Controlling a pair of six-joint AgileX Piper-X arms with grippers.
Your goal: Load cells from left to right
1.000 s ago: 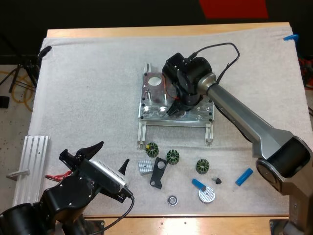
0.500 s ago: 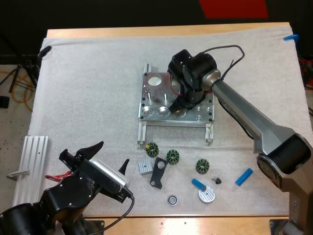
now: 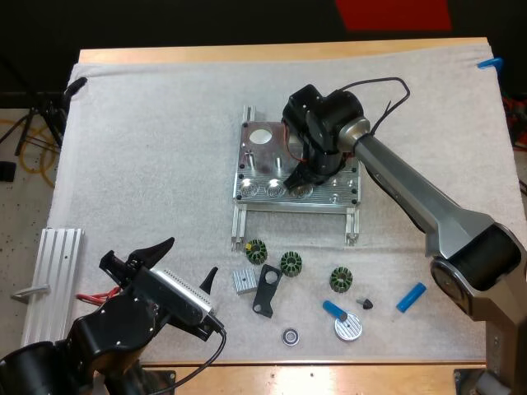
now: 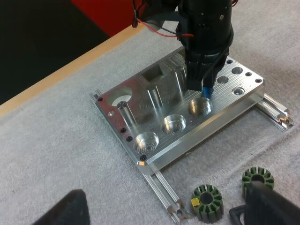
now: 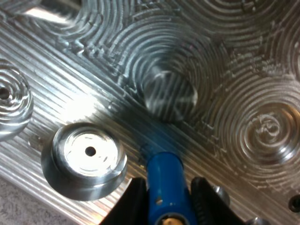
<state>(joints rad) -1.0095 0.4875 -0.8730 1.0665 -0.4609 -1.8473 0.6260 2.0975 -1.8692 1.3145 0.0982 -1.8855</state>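
Covering wooden table point(image 3: 288, 52), white mat point(image 3: 148, 148), bearing fixture point(image 3: 251, 160)

3 blue cylinders point(image 3: 411, 297) point(image 3: 333, 309) point(image 5: 164, 180), 3 green rings point(image 3: 257, 250) point(image 3: 291, 263) point(image 3: 342, 279).

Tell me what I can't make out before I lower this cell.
Right wrist view: the blue cell in the right gripper is cut off by the edge.
High view: that gripper hides the cell and the fixture pocket below.
Left wrist view: it covers most of the cell.
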